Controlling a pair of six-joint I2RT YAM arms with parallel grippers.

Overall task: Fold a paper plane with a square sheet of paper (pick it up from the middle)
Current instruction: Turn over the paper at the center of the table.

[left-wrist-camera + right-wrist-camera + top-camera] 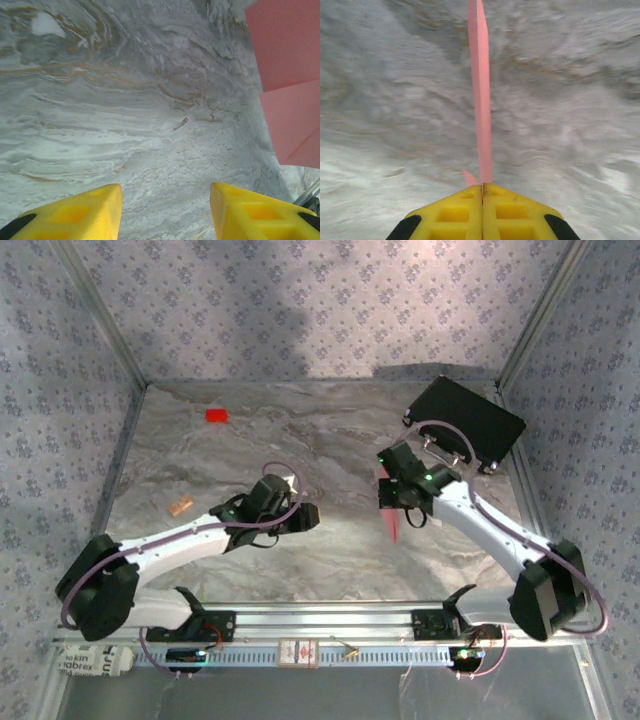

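Paper [481, 100] — pink, folded — stands edge-on, pinched in right tool [482, 187]; left tool [165, 192] half spread, empty, over surface [125, 125]; paper at its two o'clock.

Marbled table [300, 440], red block [216, 415] far left, black case [467, 422] far right, tan scrap [180, 506]

Salmon-pink sheet of paper [391, 522], folded flat, right of centre, pinched near its middle in the right gripper [482, 187]. Edge-on it's a thin straight strip (two crease lines cross its broad face).
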